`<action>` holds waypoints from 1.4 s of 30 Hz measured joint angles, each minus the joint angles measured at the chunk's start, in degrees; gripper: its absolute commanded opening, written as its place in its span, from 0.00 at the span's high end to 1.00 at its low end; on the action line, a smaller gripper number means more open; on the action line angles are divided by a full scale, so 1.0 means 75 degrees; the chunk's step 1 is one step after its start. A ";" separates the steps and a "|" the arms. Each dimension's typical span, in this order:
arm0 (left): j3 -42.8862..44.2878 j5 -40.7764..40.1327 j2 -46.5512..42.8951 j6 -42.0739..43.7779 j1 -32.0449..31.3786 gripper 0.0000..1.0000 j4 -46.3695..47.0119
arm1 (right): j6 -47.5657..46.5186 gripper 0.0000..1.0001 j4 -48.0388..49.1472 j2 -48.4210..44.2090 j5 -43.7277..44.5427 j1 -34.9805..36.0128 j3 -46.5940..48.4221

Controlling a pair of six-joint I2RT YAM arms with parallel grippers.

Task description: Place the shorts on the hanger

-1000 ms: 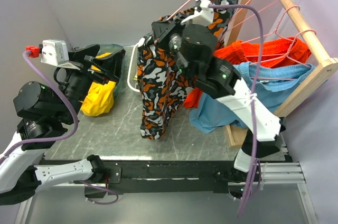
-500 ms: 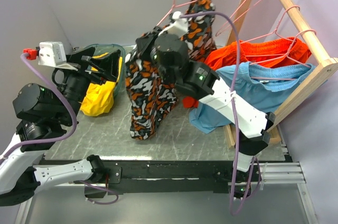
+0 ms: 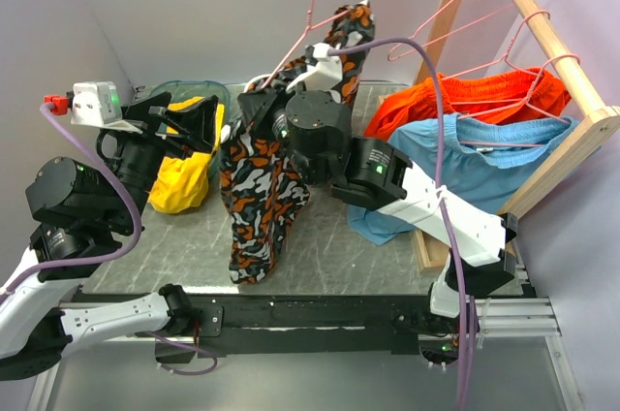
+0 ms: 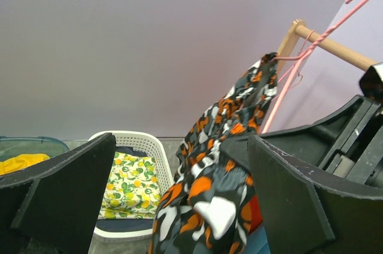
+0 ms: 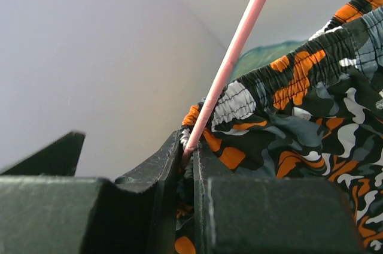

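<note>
Right claw (image 5: 188, 146): pressed together, pinching the pink hanger (image 5: 236, 44) wire right where the elastic waistband of the shorts (image 5: 311, 110) is bunching against it.
Hanger: tilting in the air over the far middle of the worktop (image 3: 339, 246), hook pointing up and away.
Shorts: draping off the hanger and dangling down toward the near-left part of the worktop, one leg trailing up along the wire.
Hem: possibly brushing the surface. The overhead view is not making that clear.
Left claw (image 4: 179, 146): spread wide, gripping nothing, hovering by the left edge and facing the shorts.
Far-left corner: a yellow cloth (image 3: 179, 183) is spilling out of a teal tub (image 3: 218, 93), with a white basket (image 4: 157, 149) just beside it.
Right edge: a wooden rack (image 3: 562, 43) is carrying orange shorts (image 3: 465, 96) and blue shorts (image 3: 484, 164).
</note>
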 measured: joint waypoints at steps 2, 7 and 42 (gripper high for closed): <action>-0.0006 -0.0006 -0.0003 0.0000 0.0000 0.03 0.0003 | -0.0029 1.00 -0.0017 -0.0035 0.0280 0.0000 0.0015; -0.0006 -0.0015 0.0000 0.0006 0.0000 0.03 0.0006 | -0.0114 1.00 -0.0207 -0.0108 0.0979 0.0000 0.0032; 0.0012 0.0020 0.0507 0.0216 0.0000 0.04 0.0090 | -0.0396 1.00 -0.0463 0.0458 0.0560 -0.3506 0.1285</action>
